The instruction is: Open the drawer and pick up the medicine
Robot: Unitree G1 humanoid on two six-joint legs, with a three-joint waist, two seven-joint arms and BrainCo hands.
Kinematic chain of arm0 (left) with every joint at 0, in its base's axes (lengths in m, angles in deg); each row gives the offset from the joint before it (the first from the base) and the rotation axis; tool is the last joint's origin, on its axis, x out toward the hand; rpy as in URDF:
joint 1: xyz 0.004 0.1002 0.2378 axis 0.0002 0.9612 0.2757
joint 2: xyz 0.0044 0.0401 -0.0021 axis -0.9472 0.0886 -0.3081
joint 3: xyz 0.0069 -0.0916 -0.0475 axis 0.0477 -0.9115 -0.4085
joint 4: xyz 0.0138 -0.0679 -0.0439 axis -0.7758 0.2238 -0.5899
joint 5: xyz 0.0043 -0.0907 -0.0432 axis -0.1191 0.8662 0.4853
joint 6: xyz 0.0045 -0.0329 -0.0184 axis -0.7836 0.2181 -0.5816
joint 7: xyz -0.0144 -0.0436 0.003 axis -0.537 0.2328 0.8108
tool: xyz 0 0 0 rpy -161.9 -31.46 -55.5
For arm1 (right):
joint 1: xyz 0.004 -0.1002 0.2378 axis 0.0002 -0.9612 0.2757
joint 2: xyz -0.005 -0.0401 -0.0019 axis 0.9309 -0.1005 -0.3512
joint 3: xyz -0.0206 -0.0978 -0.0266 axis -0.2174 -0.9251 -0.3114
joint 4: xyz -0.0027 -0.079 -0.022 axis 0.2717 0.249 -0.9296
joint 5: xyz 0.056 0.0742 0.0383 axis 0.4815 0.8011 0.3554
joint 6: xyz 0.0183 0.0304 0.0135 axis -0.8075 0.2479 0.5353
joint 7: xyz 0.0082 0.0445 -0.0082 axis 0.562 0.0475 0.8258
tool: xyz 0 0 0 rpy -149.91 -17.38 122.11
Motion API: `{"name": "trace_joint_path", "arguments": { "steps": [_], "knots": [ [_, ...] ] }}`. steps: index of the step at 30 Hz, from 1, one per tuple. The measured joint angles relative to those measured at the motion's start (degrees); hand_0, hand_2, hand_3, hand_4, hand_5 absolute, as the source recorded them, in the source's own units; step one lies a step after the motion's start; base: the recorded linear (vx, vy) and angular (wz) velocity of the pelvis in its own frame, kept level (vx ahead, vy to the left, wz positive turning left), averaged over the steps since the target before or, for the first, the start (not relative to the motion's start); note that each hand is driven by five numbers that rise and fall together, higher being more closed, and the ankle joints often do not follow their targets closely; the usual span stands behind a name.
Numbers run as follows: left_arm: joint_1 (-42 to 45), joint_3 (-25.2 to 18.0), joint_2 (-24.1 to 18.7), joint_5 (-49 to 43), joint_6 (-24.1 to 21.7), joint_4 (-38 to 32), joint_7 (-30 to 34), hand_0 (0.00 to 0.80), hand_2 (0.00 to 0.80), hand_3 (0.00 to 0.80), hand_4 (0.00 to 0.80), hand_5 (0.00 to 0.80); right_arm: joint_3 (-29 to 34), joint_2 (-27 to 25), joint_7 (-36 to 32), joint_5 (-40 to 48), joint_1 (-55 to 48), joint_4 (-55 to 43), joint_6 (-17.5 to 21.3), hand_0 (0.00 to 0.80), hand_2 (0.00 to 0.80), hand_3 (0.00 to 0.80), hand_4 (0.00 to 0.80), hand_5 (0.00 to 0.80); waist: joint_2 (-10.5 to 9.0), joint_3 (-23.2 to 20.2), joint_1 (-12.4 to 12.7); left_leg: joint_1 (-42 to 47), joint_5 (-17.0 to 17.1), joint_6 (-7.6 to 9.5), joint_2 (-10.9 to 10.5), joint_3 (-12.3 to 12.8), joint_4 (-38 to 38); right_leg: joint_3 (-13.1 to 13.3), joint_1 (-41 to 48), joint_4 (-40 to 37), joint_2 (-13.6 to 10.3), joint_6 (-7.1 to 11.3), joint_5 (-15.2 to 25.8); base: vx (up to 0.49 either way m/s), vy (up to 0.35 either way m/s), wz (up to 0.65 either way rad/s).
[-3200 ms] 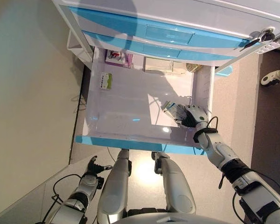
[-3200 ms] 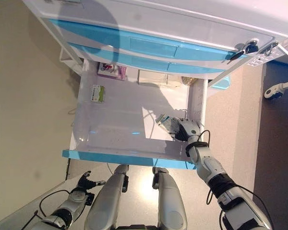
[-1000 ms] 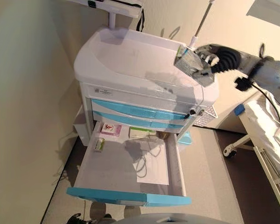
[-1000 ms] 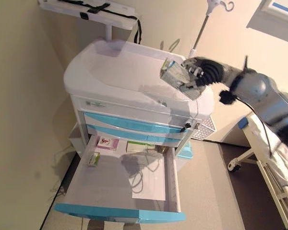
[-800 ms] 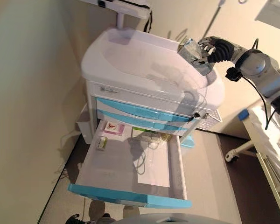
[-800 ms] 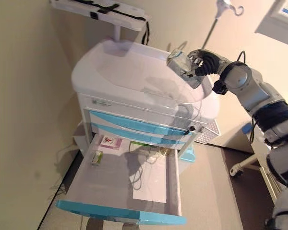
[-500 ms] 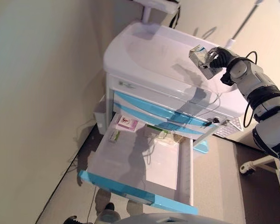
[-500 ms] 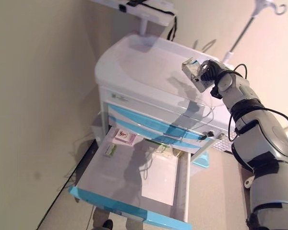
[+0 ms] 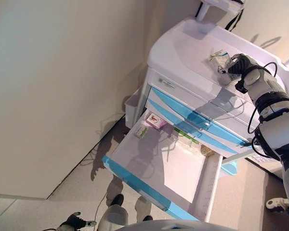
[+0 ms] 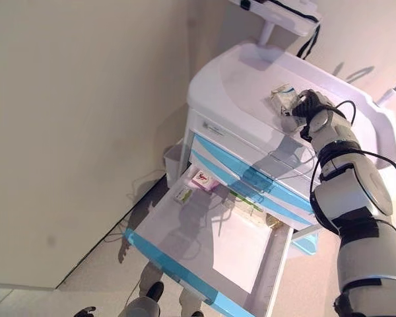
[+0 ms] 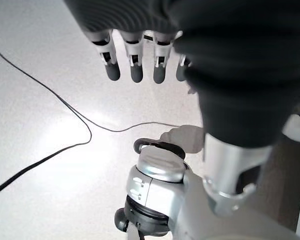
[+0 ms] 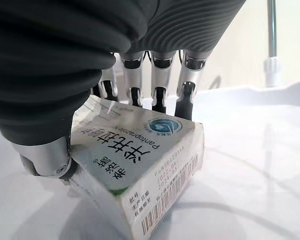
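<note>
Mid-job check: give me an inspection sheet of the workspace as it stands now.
Surface: white cart top, bare apart from the box.
Job's things: medicine box touches the cart top, in the right hand's grip; bottom drawer open.
Clutter: pink box, small green box and white sheet in the drawer.
Hands: right hand shut on the box; left hand open, hanging over the floor.
Cables: black ones along the right arm and on the floor under the left hand.
Surroundings: beige wall; pale floor.

Silver-grey arms, dark ribbed wrist covers, right hand (image 12: 155,100) with silver dark-tipped fingers
</note>
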Motion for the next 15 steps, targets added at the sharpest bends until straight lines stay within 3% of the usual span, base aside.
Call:
{"name": "trace_joint_path", "arguments": {
  "steps": [1, 2, 15],
  "knots": [
    [0.06, 0.49, -0.01, -0.01, 0.00, 0.00, 0.00, 0.000, 0.000, 0.000, 0.000, 0.000, 0.11, -0.01, 0.04, -0.06, 0.00, 0.13, -0.02, 0.100, 0.100, 0.100, 0.100, 0.100, 0.00, 0.00, -0.01, -0.03, 0.02, 0.03, -0.12, -0.05, 0.02, -0.05, 0.00, 0.04, -0.09, 0.02, -0.01, 0.004, 0.015, 0.07],
    [0.11, 0.62, 0.07, -0.02, 0.00, 0.01, 0.01, 0.000, 0.000, 0.000, 0.000, 0.000, 0.46, 0.00, 0.26, -0.08, 0.00, 0.24, -0.02, 0.000, 0.000, 0.000, 0.000, 0.000, 0.03, 0.02, -0.03, -0.08, 0.04, 0.06, -0.31, -0.13, 0.05, -0.21, 0.00, 0.04, -0.25, 0.03, -0.02, 0.003, 0.014, 0.06],
    [-1.61, 0.70, 0.71, -0.15, -0.04, -0.66, -0.04, 0.000, 0.000, 0.000, 0.000, 0.000, 1.82, -0.17, 1.15, -0.17, -0.41, 0.50, -0.07, 0.000, 0.000, 0.000, 0.000, 0.000, 0.64, 0.43, -0.09, -0.64, 0.26, 0.39, -0.80, -0.19, 0.69, -0.96, -0.04, 0.16, -0.82, 0.05, 0.02, 0.001, 0.003, 0.03]
  ]
}}
